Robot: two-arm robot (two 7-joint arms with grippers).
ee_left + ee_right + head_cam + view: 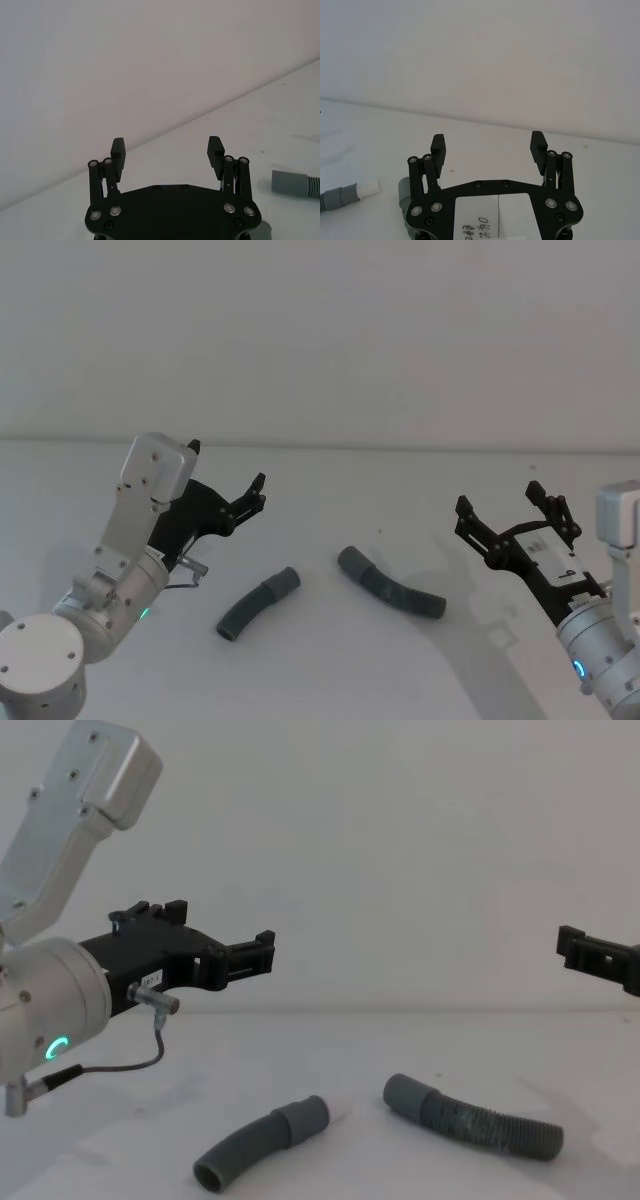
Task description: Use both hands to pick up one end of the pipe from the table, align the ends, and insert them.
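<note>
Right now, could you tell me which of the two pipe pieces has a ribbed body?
The longer piece, lying towards the right gripper: its body is corrugated behind a smooth cuff. The short curved piece on the left is ribbed behind its cuff too.

White label [492, 216] on right claw [488, 144]: handwritten scrawl, too small to read.

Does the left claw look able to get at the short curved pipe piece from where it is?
Probably yes: the left claw hangs open above the table, the short piece lies bare close by, and nothing stands between them.
</note>
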